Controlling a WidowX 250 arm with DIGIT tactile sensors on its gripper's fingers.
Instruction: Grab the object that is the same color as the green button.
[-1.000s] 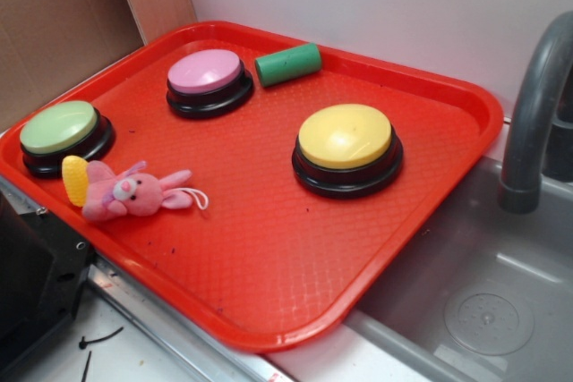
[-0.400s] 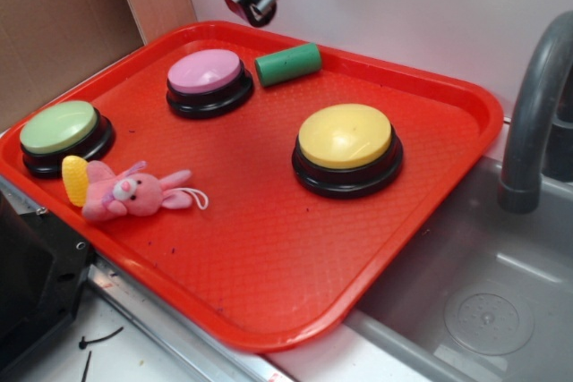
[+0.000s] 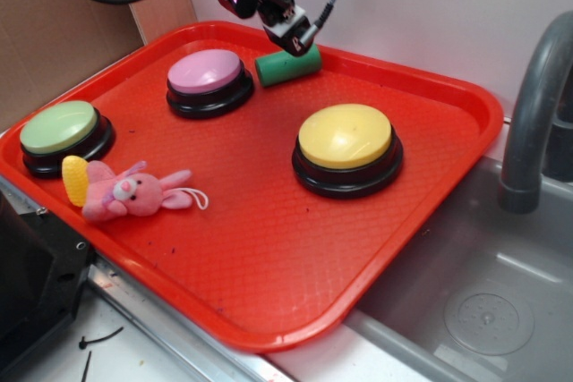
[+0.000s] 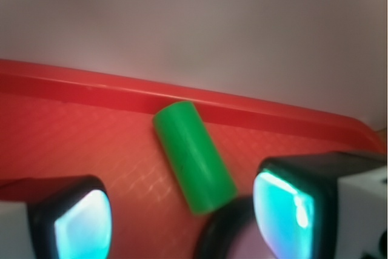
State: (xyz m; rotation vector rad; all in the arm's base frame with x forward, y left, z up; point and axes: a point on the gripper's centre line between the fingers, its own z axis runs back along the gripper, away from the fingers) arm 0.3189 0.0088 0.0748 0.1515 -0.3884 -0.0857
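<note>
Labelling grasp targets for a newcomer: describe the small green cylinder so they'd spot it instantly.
Start at the big red plastic tray and go to its far rim by the white wall. There, just right of the pink dome button, a small matte dark-green cylinder lies on its side, under the open gripper. Unlike the pale-green dome button, it is far smaller, darker and baseless.

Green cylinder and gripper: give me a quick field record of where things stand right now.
target: green cylinder, lying on its side by the far rim of the red tray
neighbour: pink button beside it
match colour: green button at the tray's left edge
gripper: open, above the cylinder, not gripping it
wrist view: cylinder lies ahead between the fingers
</note>
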